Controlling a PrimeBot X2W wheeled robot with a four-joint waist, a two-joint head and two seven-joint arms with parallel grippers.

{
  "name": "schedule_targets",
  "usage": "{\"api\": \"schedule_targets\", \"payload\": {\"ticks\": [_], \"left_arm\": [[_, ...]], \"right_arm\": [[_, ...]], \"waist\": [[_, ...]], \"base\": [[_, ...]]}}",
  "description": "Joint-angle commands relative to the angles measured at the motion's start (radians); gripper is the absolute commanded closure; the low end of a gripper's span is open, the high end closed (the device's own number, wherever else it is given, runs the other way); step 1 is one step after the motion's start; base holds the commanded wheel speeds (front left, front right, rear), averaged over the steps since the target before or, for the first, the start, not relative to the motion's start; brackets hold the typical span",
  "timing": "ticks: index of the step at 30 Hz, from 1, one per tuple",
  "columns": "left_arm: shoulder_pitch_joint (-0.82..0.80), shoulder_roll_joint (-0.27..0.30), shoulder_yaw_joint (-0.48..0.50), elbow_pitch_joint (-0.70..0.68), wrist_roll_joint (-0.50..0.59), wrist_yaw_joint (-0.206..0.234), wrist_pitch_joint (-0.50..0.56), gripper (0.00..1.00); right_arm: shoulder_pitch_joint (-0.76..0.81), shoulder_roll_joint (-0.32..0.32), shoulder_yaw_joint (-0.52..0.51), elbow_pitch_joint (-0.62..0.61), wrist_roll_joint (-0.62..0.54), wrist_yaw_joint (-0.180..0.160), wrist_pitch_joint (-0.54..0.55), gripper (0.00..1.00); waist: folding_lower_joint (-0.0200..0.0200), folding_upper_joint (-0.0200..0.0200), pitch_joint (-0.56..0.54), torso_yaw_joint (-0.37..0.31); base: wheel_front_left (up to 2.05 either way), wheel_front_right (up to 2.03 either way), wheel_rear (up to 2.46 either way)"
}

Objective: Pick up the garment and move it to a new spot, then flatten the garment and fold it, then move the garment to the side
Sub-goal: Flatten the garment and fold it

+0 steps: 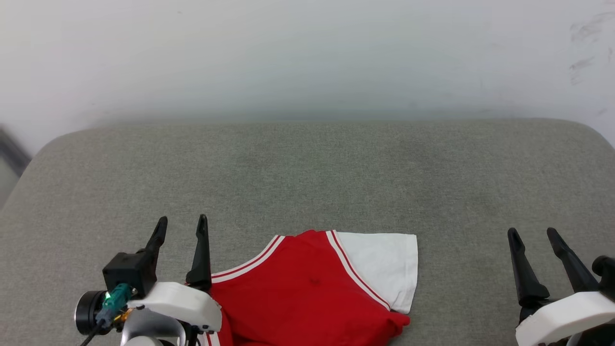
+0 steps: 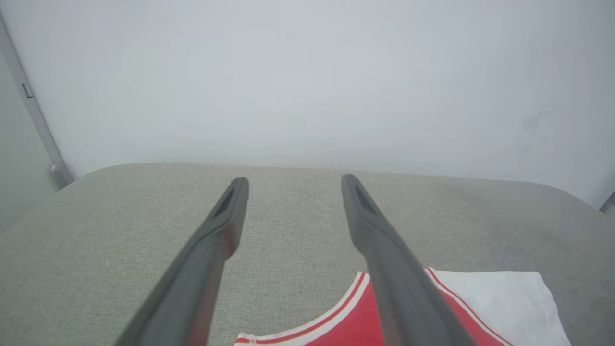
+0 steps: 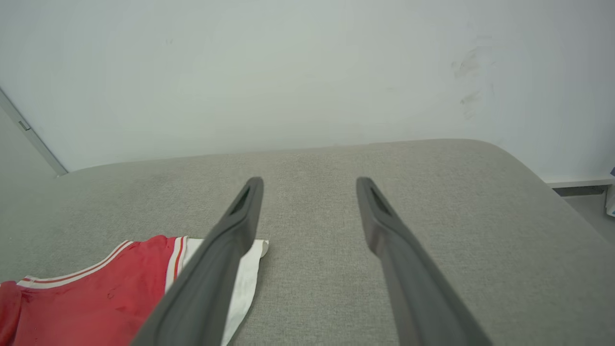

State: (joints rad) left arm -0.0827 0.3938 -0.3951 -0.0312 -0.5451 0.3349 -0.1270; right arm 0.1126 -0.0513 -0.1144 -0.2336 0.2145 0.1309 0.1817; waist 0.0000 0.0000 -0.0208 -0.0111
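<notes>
The red jersey [image 1: 312, 293] lies at the near edge of the surface [image 1: 307, 173], by the left tool [image 1: 183, 218]; the right tool [image 1: 533, 231] sits well apart. Both are spread and empty. The cloth looks soft and light, probably best pinched at the shoulders.

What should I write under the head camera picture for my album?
Red garment on gray cushion between open left and right grippers.

Garment [image 1: 307, 293]: red jersey, one white short sleeve, red-and-white striped trim along neckline and sleeve seam. Lies folded and mostly flat on grey fabric, lower centre of the head view, its lower part cut off by the bottom edge. White sleeve spread toward the right; small red corner protrudes beneath it.
</notes>
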Motion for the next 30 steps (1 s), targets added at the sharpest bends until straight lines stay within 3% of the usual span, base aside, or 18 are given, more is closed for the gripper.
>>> {"api": "schedule_targets", "payload": {"ticks": [1,9,20,30], "left_arm": [[0.008,-0.001,-0.001,-0.006,0.007,0.005,-0.011,0.00],[0.037,-0.017,-0.038,-0.084,0.045,0.023,-0.046,0.00],[-0.010,-0.047,-0.072,-0.108,0.051,0.010,-0.053,0.00],[-0.066,-0.077,-0.086,-0.069,0.043,-0.018,-0.076,0.00]], "right_arm": [[0.009,0.002,-0.002,0.003,0.001,0.000,0.002,0.00],[-0.021,-0.021,-0.034,0.094,0.066,0.000,0.110,0.00],[-0.236,-0.161,0.016,0.369,0.228,0.000,0.529,0.00],[-0.445,-0.208,0.126,0.616,0.276,0.000,0.572,0.00]], "waist": [[0.0000,0.0000,-0.002,0.003],[0.0000,0.0000,-0.002,0.047],[0.0000,0.0000,0.074,0.184],[0.0000,0.0000,0.155,0.249]], "base": [[0.00,0.00,0.00],[0.00,0.00,0.00],[0.00,0.00,0.00],[0.00,0.00,0.00]]}}
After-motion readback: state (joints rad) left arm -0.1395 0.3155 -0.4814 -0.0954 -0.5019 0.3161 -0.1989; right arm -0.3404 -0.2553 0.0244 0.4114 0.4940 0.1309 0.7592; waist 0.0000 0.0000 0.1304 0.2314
